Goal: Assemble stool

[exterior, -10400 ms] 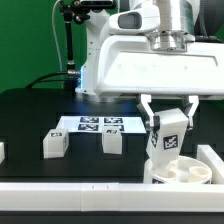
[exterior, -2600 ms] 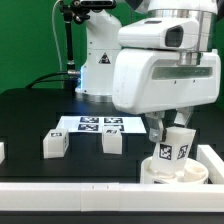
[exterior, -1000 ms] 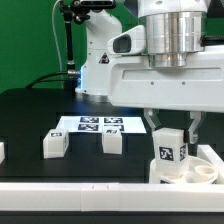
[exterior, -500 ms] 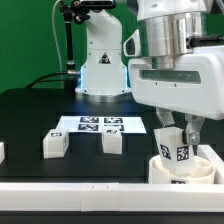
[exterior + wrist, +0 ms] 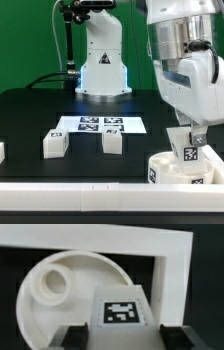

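Now, gripper (image 5: 191,142) clenched on leg (image 5: 190,154), long axis upright, above seat (image 5: 172,171) in white frame (image 5: 172,274) corner, loose legs (image 5: 54,143) (image 5: 112,141) at nine o'clock, exterior view

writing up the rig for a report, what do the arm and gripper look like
The arm is glossy white, with bulky rounded casings and grey bands at the joints; a blue glow shows at its base. The gripper has two narrow dark fingers. A black triangular marking can be made out on the arm's base.
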`<state>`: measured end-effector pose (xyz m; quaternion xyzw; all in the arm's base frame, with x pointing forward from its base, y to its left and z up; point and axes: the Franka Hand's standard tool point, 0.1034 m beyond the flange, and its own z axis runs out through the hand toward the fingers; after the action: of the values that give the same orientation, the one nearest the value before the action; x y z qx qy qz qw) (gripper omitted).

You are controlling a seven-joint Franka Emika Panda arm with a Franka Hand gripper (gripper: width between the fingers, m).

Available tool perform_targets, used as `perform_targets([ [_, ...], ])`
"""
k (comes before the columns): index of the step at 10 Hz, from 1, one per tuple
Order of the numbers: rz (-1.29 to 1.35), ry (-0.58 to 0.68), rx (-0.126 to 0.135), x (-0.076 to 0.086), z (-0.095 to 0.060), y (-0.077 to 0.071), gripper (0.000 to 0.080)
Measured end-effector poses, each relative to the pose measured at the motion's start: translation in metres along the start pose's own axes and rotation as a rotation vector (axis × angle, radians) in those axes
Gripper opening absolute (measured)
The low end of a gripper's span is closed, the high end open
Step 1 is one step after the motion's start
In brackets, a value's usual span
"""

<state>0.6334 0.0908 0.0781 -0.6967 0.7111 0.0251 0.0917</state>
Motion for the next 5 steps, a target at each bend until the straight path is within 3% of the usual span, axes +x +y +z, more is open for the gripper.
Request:
perform_targets([
  [5, 0.161, -0.024, -0.009, -0.0097, 0.0019, 0.0026, 0.034],
])
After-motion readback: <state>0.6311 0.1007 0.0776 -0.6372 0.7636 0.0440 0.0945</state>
